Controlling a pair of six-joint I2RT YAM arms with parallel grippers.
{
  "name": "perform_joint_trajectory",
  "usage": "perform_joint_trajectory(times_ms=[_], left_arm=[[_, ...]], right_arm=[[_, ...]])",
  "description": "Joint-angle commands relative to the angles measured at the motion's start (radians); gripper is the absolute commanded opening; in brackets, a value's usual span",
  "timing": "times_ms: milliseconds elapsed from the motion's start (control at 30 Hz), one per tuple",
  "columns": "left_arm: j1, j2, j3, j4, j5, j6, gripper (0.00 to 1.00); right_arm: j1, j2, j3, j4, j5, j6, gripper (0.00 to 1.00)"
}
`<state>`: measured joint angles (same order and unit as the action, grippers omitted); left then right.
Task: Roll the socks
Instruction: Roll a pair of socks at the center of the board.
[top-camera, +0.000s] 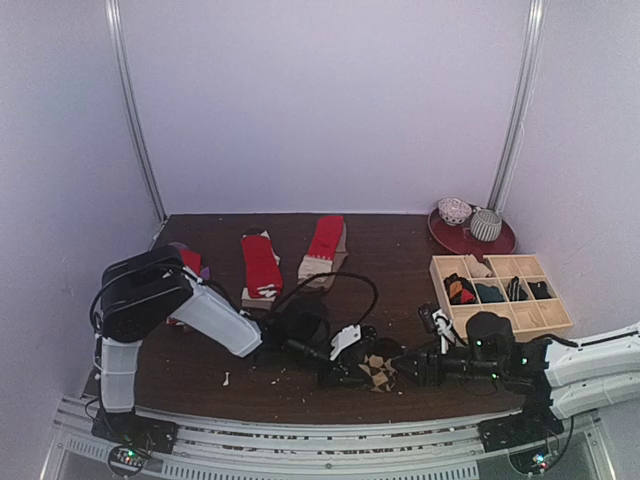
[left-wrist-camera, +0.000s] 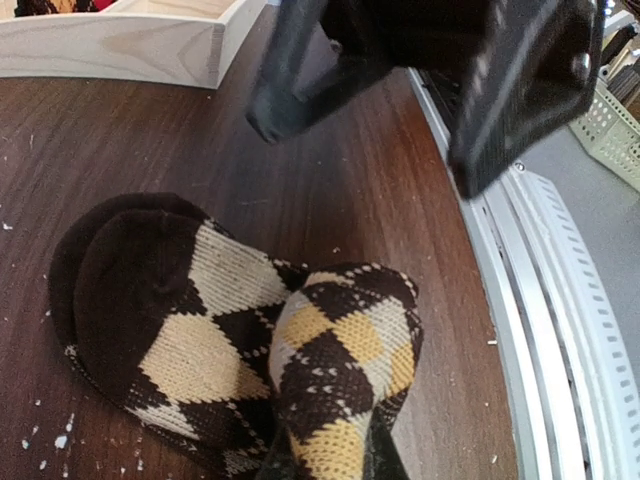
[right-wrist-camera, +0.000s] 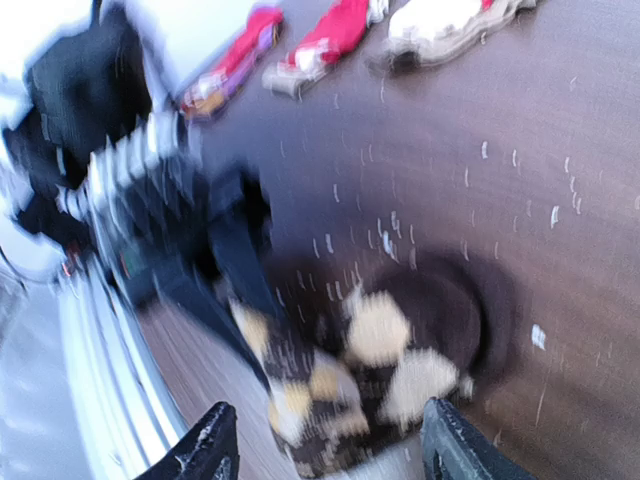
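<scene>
A brown-and-beige argyle sock pair lies bunched near the table's front edge, between the two grippers. My left gripper is shut on a fold of the argyle socks and holds it raised. My right gripper is open, its fingertips spread just short of the argyle socks; that view is blurred. Red socks with pale cuffs and another red pair lie flat at the back. A red-and-purple pair lies behind the left arm.
A pale wooden grid tray holding rolled socks stands at the right; its corner shows in the left wrist view. A red plate with two rolled balls sits behind it. Pale crumbs dot the dark table. The metal rail runs along the front.
</scene>
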<state>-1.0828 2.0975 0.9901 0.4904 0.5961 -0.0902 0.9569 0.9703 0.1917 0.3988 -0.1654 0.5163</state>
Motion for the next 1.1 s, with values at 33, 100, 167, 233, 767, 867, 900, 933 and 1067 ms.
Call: perform_joint_trajectory(times_ms=[33, 100, 167, 233, 767, 867, 900, 933, 1067], left_arm=[[0.020, 0.139, -0.012, -0.424, -0.057, -0.038, 0.00], [0.023, 0.143, 0.005, -0.444, -0.058, -0.029, 0.00], [0.027, 0.144, 0.017, -0.457, -0.060, -0.023, 0.00], [0.030, 0.147, 0.025, -0.465, -0.059, -0.019, 0.00], [0.041, 0.179, 0.079, -0.515, -0.074, 0.024, 0.00], [0.041, 0.180, 0.081, -0.514, -0.077, 0.025, 0.00], [0.041, 0.181, 0.082, -0.513, -0.077, 0.026, 0.00], [0.041, 0.183, 0.084, -0.513, -0.078, 0.026, 0.00], [0.042, 0.187, 0.090, -0.516, -0.079, 0.030, 0.00]], right_arm=[[0.119, 0.038, -0.109, 0.154, 0.175, -0.111, 0.64], [0.137, 0.070, -0.116, 0.205, 0.194, -0.161, 0.66], [0.140, 0.088, -0.114, 0.238, 0.196, -0.206, 0.68], [0.140, 0.090, -0.107, 0.256, 0.191, -0.237, 0.69], [0.140, 0.335, -0.053, 0.405, 0.075, -0.231, 0.73], [0.141, 0.379, -0.041, 0.420, 0.066, -0.220, 0.70], [0.140, 0.390, -0.039, 0.431, 0.058, -0.217, 0.70], [0.140, 0.401, -0.038, 0.439, 0.049, -0.213, 0.68], [0.140, 0.434, -0.021, 0.441, 0.029, -0.195, 0.59]])
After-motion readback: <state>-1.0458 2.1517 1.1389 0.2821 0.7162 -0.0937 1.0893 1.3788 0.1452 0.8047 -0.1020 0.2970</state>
